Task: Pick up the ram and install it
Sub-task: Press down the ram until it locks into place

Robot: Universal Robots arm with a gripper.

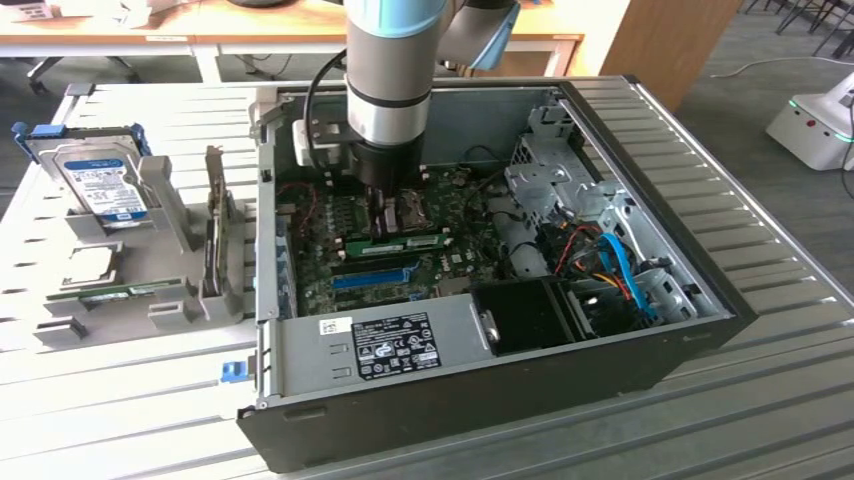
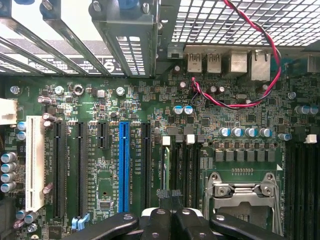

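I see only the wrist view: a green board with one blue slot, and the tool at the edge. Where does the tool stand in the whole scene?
Observer: The tool reaches down inside an open black metal computer case that lies on a slatted table, low over the green motherboard.
Operator: Is the memory stick near it?
Observer: Yes. A long, narrow green ram stick lies across the board right under the tool's tip. Whether they touch, I cannot tell.

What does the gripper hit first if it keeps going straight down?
Likely the green ram stick or its slot: the shut gripper points down into the open case. Depth is hard to judge.
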